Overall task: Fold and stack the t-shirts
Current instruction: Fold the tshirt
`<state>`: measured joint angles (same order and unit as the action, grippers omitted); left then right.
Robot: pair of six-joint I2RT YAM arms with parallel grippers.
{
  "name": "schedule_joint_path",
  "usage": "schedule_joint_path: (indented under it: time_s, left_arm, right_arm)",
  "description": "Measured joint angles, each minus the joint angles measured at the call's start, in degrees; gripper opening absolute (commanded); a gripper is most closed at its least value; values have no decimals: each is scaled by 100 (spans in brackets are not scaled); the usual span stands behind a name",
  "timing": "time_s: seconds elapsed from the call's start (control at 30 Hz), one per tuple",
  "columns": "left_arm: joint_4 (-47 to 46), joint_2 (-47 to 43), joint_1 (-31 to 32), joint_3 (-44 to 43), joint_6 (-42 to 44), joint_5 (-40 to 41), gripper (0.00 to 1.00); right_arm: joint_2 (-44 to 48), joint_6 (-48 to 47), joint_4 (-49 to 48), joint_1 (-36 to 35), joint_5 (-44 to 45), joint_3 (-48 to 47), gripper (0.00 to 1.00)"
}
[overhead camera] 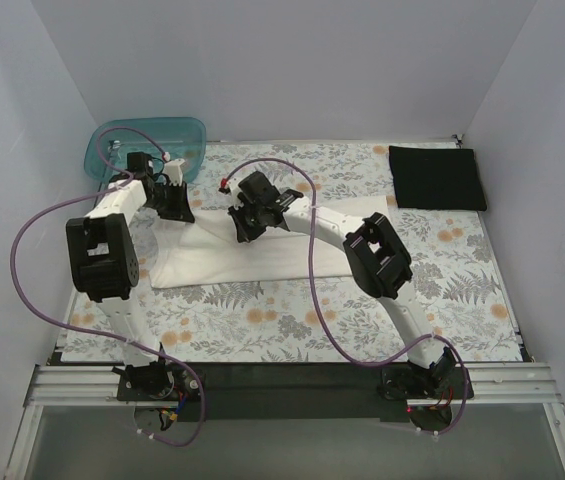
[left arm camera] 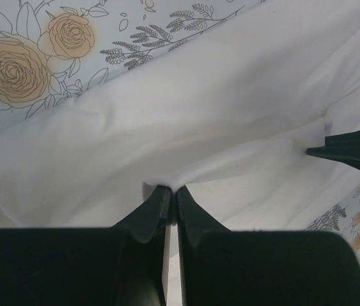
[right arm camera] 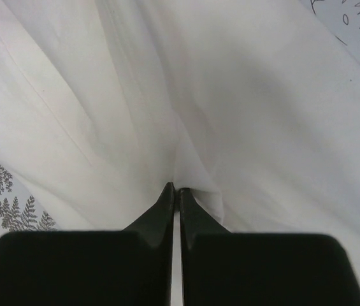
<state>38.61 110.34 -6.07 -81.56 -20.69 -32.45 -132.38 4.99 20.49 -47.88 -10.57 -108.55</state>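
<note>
Left end effector (left arm camera: 170,190) at bottom centre, jaws pressed together on a pinched ridge of the cream-white t-shirt (left arm camera: 218,108). Creases radiating from the pinch; fabric spanning the frame from lower left to upper right. Floral patterned cloth (left arm camera: 33,57) exposed at upper left with 2 orange roses, again at lower right. Dark pointed part (left arm camera: 352,150) at right edge, tip touching a bunched peak of fabric.

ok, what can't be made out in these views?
- cream-white fabric t-shirt: top view, left arm and right arm cover its far edge; sleeves untraceable.
- left fingers, right fingers: wrist views, tips buried in cloth; layers pinched unclear.
- black folded fabric t-shirt: top view only, its own fold hides inner layers.
- translucent teal plastic tub: top view, left arm covers near rim.
</note>
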Motion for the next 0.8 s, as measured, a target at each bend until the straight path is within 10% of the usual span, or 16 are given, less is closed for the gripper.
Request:
schedule_joint_path:
  time_s: [0.8]
  left_arm:
    - [931, -81, 94, -76, -146, 208, 13]
  right_arm:
    - [4, 713, 0, 302, -1276, 350, 1]
